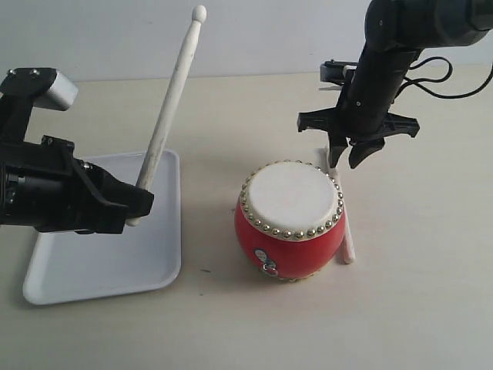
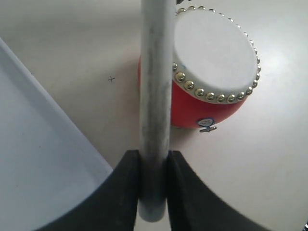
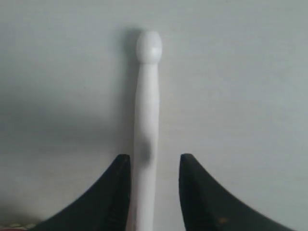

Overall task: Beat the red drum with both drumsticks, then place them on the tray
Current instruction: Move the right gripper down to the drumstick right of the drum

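Over the tray [image 1: 92,270], our left end effector [image 2: 154,163] pinches one drumstick [image 1: 171,100], tip up; the right end effector [image 1: 346,158] hangs spread apart, empty, above the other drumstick [image 3: 147,120] lying on the desk [image 1: 416,293] beside the red drum [image 1: 291,231].

Exterior camera looks down at an angle over the whole table [image 1: 431,308], drum [image 1: 291,212] and tray [image 1: 92,258] both in shot, left wrist camera sits close, sighting along its stick [image 2: 155,96] to that same drum and tray edge, right wrist camera hovers tight above the other stick [image 3: 147,110]
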